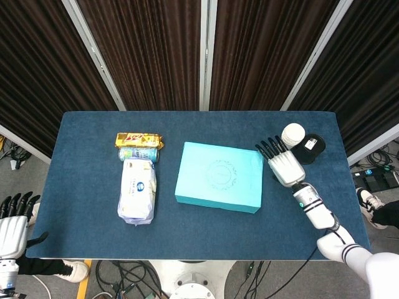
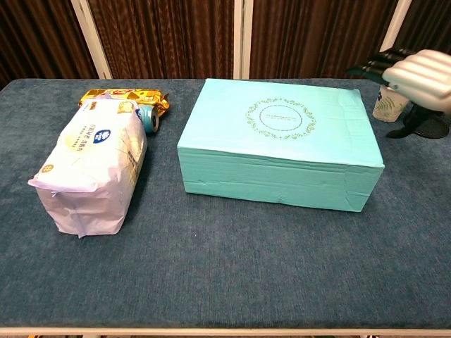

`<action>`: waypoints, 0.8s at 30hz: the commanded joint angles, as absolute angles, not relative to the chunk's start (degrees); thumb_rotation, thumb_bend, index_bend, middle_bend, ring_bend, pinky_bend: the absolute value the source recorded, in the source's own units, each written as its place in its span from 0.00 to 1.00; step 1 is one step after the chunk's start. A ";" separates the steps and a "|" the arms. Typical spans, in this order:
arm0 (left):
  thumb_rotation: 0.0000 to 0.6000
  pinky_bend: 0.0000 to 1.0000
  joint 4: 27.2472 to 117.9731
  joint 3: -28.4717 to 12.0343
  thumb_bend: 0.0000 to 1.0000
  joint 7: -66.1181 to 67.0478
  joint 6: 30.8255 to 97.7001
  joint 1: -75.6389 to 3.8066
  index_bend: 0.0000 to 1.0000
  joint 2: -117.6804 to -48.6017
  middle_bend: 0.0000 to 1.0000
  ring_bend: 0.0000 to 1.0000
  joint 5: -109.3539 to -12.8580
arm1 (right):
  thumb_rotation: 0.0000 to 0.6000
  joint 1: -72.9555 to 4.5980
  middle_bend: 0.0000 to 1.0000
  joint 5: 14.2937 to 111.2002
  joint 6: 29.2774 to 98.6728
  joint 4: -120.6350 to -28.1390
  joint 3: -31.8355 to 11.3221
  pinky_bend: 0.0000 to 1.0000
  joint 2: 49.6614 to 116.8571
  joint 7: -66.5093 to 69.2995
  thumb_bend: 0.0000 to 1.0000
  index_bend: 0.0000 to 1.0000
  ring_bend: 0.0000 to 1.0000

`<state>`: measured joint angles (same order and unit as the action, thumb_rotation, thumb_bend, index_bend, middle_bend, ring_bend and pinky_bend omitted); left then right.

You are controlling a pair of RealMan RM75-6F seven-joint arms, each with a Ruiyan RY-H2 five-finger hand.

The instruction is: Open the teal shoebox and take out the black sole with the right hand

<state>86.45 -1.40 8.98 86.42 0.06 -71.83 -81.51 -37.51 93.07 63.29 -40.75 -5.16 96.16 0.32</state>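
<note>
The teal shoebox (image 1: 219, 177) (image 2: 282, 141) lies closed in the middle of the blue table, its lid printed with a round wreath. No black sole shows; the lid hides the inside. My right hand (image 1: 283, 163) (image 2: 416, 70) hovers just off the box's right side, above the table, fingers spread and holding nothing. My left hand (image 1: 12, 221) hangs off the table's near left corner, fingers apart and empty; the chest view does not show it.
A white tissue pack (image 1: 137, 190) (image 2: 91, 165), a small can (image 1: 138, 153) and a yellow snack bar (image 1: 139, 140) lie left of the box. A stack of paper cups (image 1: 291, 136) (image 2: 389, 104) and a black mesh holder (image 1: 309, 148) (image 2: 427, 121) stand at the far right, right behind my right hand.
</note>
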 commanded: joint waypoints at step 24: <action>1.00 0.02 87.30 -0.80 0.00 8.13 86.02 0.11 0.16 -70.93 0.07 0.03 -82.48 | 1.00 -35.83 0.16 105.16 85.10 -13.44 7.94 0.00 108.16 14.31 0.04 0.16 0.05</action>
